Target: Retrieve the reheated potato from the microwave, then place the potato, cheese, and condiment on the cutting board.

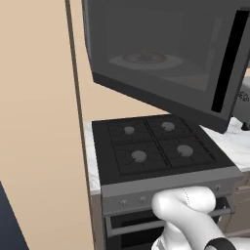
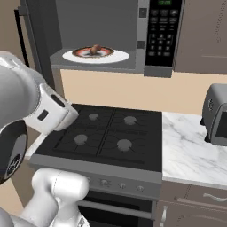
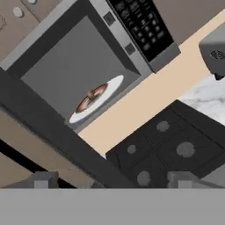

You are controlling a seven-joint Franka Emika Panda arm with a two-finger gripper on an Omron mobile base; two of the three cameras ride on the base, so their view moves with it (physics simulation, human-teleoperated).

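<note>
- Microwave (image 1: pixel 161 58) hung above the stove (image 1: pixel 156 146) in the left base view, its wide door (image 1: pixel 166 49) swung out toward the camera; a turntable plate showed dimly through the door glass. Marble bench (image 1: pixel 239 141) ran to the right of the stove. The robot's white arm rose at the lower right.
- Right base view showed the microwave (image 2: pixel 111 35) open, with a white plate (image 2: pixel 95 56) on its floor and the brown potato (image 2: pixel 95 48) sitting on a reddish dish in the middle of that plate. The black keypad panel (image 2: pixel 165 31) stood right of the cavity. Below lay the four-burner stove (image 2: pixel 106 133), then the marble bench (image 2: pixel 190 150) with a silver toaster oven (image 2: pixel 217 113) at the far right.
- Hand view, rolled to one side, had the tool (image 3: pixel 112 180) at the bottom with both tips spread wide and nothing between them. The potato (image 3: pixel 91 94) lay ahead of the tool, well apart from it, inside the open microwave (image 3: pixel 74 66) on the white plate (image 3: pixel 97 99). The open door's dark edge (image 3: pixel 52 132) crossed just ahead of the tips, the stove (image 3: pixel 171 145) lay off to one side.
</note>
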